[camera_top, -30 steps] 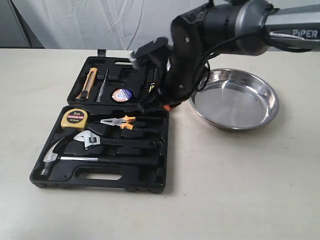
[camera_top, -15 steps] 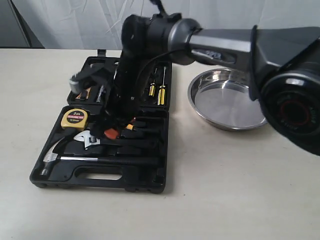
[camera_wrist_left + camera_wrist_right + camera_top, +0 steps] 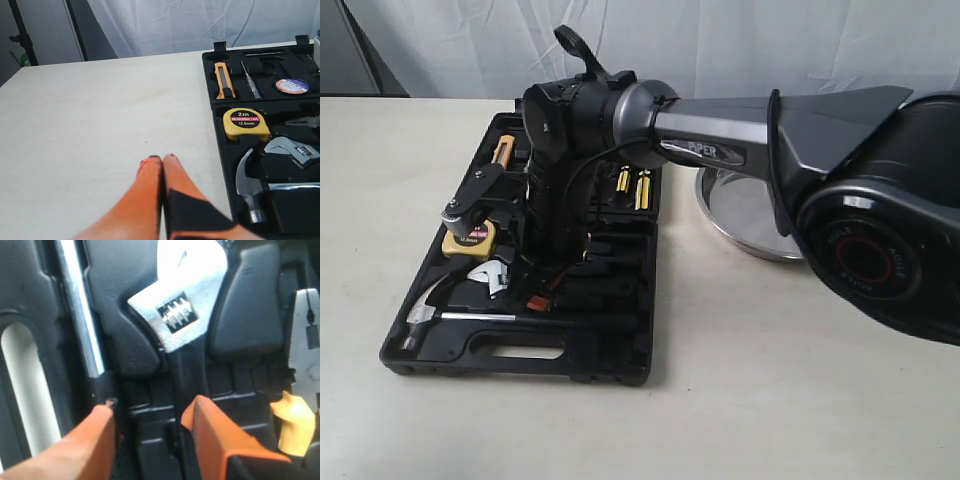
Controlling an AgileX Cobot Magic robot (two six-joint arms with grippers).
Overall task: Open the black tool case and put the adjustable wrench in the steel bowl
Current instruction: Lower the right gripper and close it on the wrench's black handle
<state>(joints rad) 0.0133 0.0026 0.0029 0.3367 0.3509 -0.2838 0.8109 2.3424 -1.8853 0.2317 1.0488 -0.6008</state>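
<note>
Orange fingers of the right claw stand spread apart in the right wrist view, 1 on each side of the adjustable wrench, whose black handle runs between them. Nothing is gripped, and I cannot tell whether either finger touches the handle. This close view shows what the others miss. It picks out the knurled thumbscrew in the wrench's shiny silver head and the moulded ribs of its recess. The smooth steel shaft of the hammer lies just beside the wrench. On the other side are the grey jaws of the pliers, with a yellow-orange grip.

The exterior view shows the black tool case lying open and flat on the cream bench. The wrench lies in its recess in the near half, only its head showing beside the arm. The dark right arm reaches across from the right and points straight down into the case, hiding the pliers. The steel bowl, round and mirror-bright, sits on the bench just beside the case, partly covered by the arm.

Only the left wrist view shows the left claw. Its 2 orange fingers are pressed together and empty, with bare bench beyond them, near the case's side. The same view shows the yellow tape measure, marked 2m, and the utility knife in the far half.
</note>
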